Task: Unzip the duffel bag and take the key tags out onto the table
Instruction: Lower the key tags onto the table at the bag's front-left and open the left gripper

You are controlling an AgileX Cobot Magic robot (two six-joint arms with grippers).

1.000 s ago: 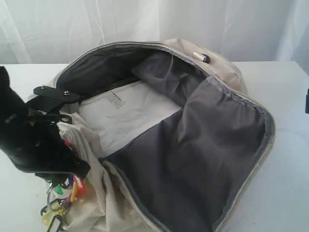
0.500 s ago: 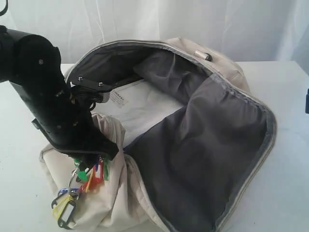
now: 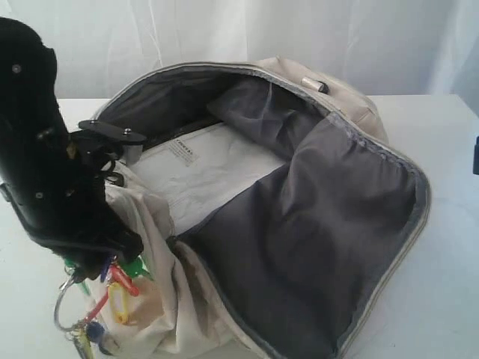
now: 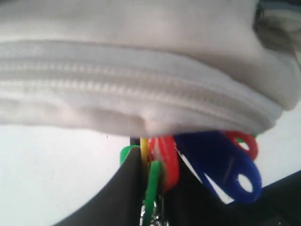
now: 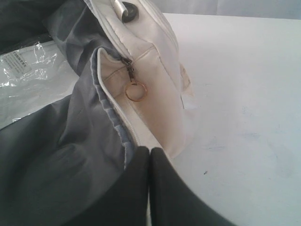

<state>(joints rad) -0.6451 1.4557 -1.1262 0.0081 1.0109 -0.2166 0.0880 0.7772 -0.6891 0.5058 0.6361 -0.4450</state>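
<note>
The duffel bag (image 3: 352,112) lies unzipped on the white table (image 3: 449,262), its dark grey lining spread wide. My left gripper (image 3: 105,263) hangs at the bag's near left corner, shut on the key tags (image 3: 116,288). The red, green, yellow and blue tags dangle on a metal ring beside the cream side wall. In the left wrist view the key tags (image 4: 165,162) sit pinched between the jaws of the left gripper (image 4: 160,157), under the duffel bag's zipped cream seam (image 4: 141,89). My right gripper (image 5: 149,153) is shut and empty, beside the duffel bag's edge (image 5: 155,99).
A clear plastic packet with a label (image 3: 202,172) lies on the bag's floor. A zip pull with a small ring (image 5: 135,90) hangs on the bag's end. A white curtain (image 3: 224,30) closes off the back. Bare table (image 5: 244,117) lies to the bag's right.
The left arm swung right over the bag's side, then back to the left and lower, carrying the key tags. The bag's cream side shifted with it. The right gripper stayed shut.
</note>
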